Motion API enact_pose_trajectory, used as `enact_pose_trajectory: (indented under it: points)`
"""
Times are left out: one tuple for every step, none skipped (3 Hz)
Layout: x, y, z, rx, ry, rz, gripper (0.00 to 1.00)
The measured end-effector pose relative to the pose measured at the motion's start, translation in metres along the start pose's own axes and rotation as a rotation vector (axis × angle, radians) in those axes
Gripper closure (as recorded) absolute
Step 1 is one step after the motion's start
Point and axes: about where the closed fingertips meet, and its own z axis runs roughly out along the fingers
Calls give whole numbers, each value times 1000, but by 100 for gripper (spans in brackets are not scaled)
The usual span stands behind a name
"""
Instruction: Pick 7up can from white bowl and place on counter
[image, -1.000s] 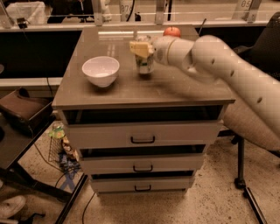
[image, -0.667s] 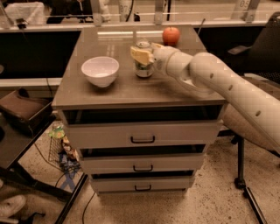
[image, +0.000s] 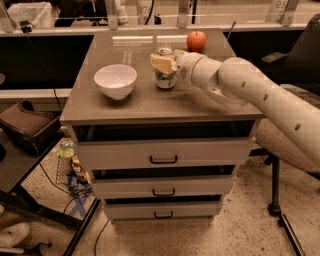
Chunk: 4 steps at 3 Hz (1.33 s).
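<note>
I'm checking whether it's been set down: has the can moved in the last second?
No. The can stands on the counter at the same gap right of the bowl, with the gripper at its upper half.

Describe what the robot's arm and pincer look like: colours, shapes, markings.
The arm is glossy white, made of thick rounded sections, with small dark dots along it. The pincer, at the 7up can on the counter, is pale cream and blocky. No cables show.
</note>
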Motion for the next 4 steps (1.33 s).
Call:
enact_pose_trajectory:
  points:
    - [-3, 0, 0, 0, 0, 0, 39]
    - [-3, 0, 0, 0, 0, 0, 15]
    - [-3, 3, 2, -5, 0, 0, 0]
    - [-3, 3, 2, -5, 0, 0, 0]
